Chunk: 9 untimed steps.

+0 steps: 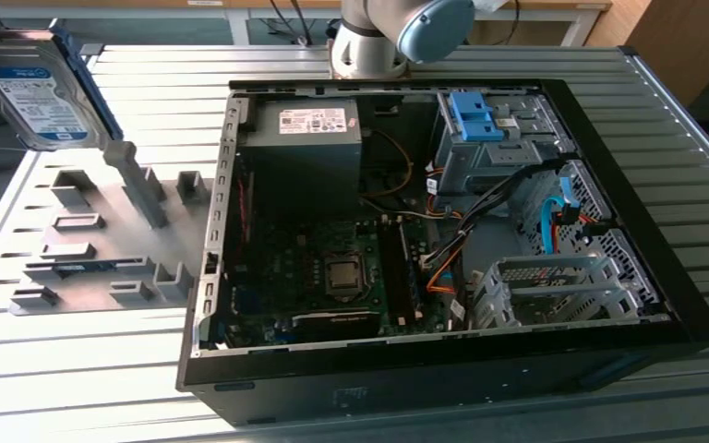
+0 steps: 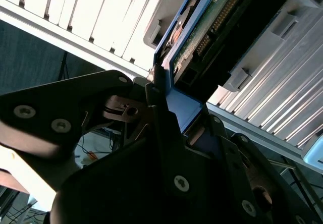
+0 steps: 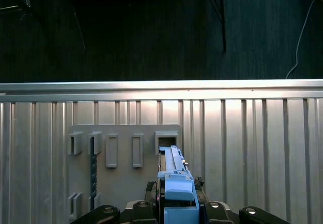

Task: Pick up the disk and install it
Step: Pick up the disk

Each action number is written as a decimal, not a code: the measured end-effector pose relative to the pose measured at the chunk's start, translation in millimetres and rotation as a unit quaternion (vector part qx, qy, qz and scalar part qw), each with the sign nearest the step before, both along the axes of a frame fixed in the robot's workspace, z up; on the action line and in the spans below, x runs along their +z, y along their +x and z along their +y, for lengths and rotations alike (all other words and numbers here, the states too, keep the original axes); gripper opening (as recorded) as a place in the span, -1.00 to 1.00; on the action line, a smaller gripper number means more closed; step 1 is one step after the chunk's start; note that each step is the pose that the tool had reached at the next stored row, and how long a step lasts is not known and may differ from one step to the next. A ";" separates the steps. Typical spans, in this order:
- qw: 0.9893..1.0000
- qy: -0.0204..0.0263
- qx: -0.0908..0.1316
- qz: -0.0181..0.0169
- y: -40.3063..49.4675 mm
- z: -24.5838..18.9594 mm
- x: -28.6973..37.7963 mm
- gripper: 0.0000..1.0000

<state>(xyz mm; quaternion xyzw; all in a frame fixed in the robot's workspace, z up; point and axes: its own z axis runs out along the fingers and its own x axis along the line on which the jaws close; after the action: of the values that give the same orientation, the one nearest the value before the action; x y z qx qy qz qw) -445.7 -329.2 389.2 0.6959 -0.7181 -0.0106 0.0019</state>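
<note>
Ribbed metal tabletop (image 1: 71,369) is being occupied by an open computer case (image 1: 453,369) at the centre of the exterior view and by a grey slotted fixture plate (image 1: 96,268) at the frame's left. The disk (image 1: 37,92) is being held at the upper left of that frame, tilted, with its white-and-blue label turned toward the camera. In the second wrist view the gripper (image 2: 184,115) is being seen with its jaws clamped tight on the disk's blue rail frame, the green circuit board side being shown.
</note>
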 end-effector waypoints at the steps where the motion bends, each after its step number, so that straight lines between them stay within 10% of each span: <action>1: 1.000 0.000 0.000 0.000 0.0 0.0 0.5 -0.27; 9: 1.000 0.000 0.000 0.000 0.0 0.0 3.8 -0.27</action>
<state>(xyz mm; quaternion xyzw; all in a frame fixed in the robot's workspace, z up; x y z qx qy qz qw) -445.7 -329.2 393.0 0.6959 -0.7180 -0.0106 0.0019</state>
